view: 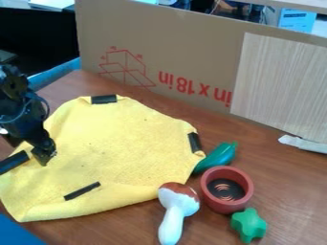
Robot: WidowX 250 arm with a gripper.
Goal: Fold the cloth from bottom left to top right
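The black gripper [43,154] hangs at the left of the view, its tip low over the left part of the yellow cloth [118,148]. The cloth lies spread on the brown table, with strips of black tape near its edges. Its lower edge looks slightly curled, and its bottom left corner rests near the blue object. I cannot tell whether the gripper touches the cloth.
Against the cloth's right side lie a green pepper-like toy [219,157] and a white-and-brown mushroom-like toy [176,210]. Beside them are a red bowl [209,185] and a green star-shaped piece [248,225]. A cardboard wall [172,43] stands behind; something blue [16,232] is at bottom left.
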